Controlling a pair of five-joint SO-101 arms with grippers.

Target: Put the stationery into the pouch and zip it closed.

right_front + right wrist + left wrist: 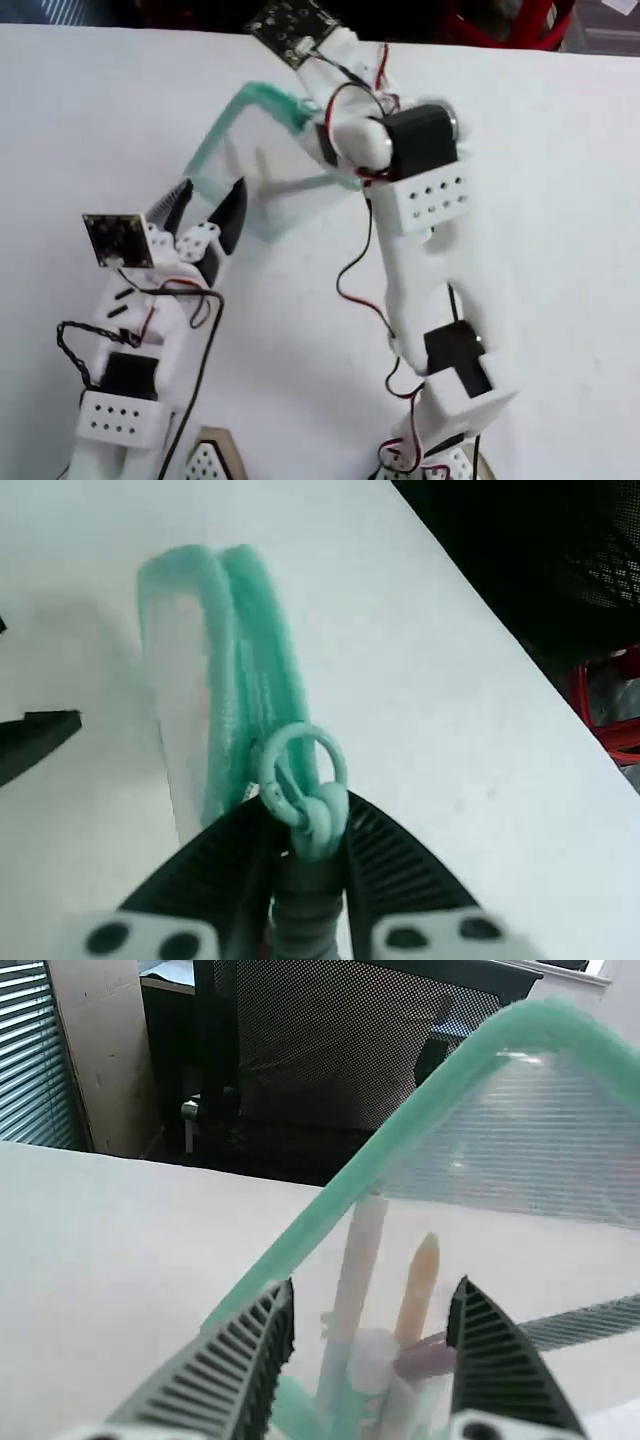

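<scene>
A translucent mesh pouch with mint-green trim (pixel 262 182) is held raised over the white desk (pixel 560 200) between the two arms, apparently tilted so that its contents are kept at the end nearer the left arm. There a white pen (pixel 362 1250) and a pale orange pen (pixel 421 1272) are seen through the mesh, lying inside, so the filling step appears done. The left claw (pixel 372 1305) is set with its ribbed jaws apart, one on each side of that corner and not pressing it. It seems placed to brace the pouch once closed on it. At the other end the mint-green ring pull (pixel 300 770) of the zip is clamped in the right claw (pixel 300 830), whose jaws are drawn tight together on it, presumably so that the slider can be dragged along the green band. Whether the zip is already shut along its length cannot be told; the closing step is judged to be in hand.
</scene>
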